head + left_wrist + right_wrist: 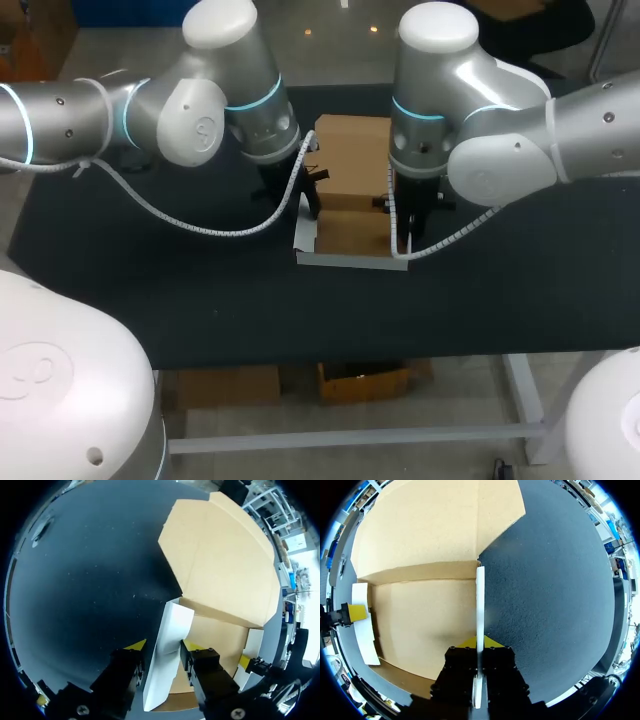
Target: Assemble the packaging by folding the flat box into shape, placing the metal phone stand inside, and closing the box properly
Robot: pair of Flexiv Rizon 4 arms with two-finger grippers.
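The cardboard box (350,232) lies open in the middle of the table, brown inside and white outside, with its big lid flap (352,155) raised on the far side. In the left wrist view my left gripper (164,645) straddles the box's raised white left wall (172,625); the wall rests against one finger and a gap shows at the other, so it is open. My right gripper (480,642) is shut on the thin upright right wall (480,600). Each gripper's yellow tip also shows across the box in the other wrist view. The phone stand is near the left edge of the table.
The dark table mat (200,300) stretches to both sides and in front of the box. White spiral cables (200,222) hang from both arms low over the mat near the box's corners.
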